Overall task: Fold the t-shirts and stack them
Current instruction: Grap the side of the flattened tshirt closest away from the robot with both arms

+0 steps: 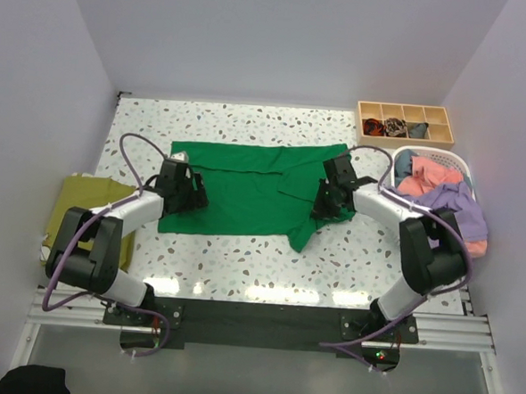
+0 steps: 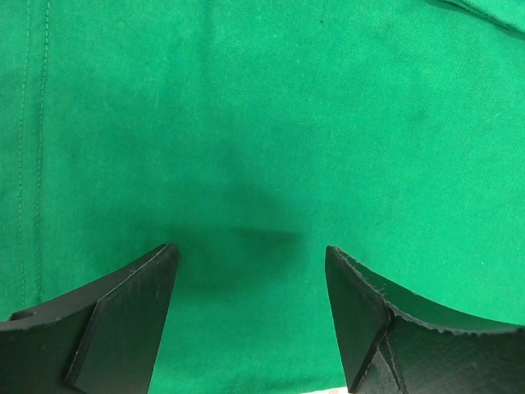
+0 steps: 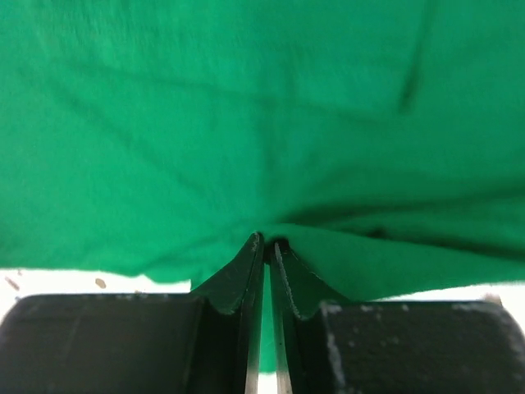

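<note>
A large bright green t-shirt [image 1: 245,191] lies spread on the speckled table, its right side bunched toward a lower point. My left gripper [image 1: 194,195] hovers open over the shirt's left part; in the left wrist view its fingers [image 2: 123,320] stand wide apart above flat green cloth [image 2: 262,131], gripping nothing. My right gripper [image 1: 321,203] sits at the shirt's right edge. In the right wrist view it is shut [image 3: 268,240] on a pinched fold of the green cloth [image 3: 246,107]. An olive-yellow t-shirt [image 1: 82,204] lies at the table's left edge.
A white slatted basket [image 1: 466,169] at the right holds coral-pink [image 1: 429,176], lavender [image 1: 454,209] and blue shirts. A wooden compartment tray [image 1: 404,123] with small dark fabric pieces stands at the back right. White walls close in the table.
</note>
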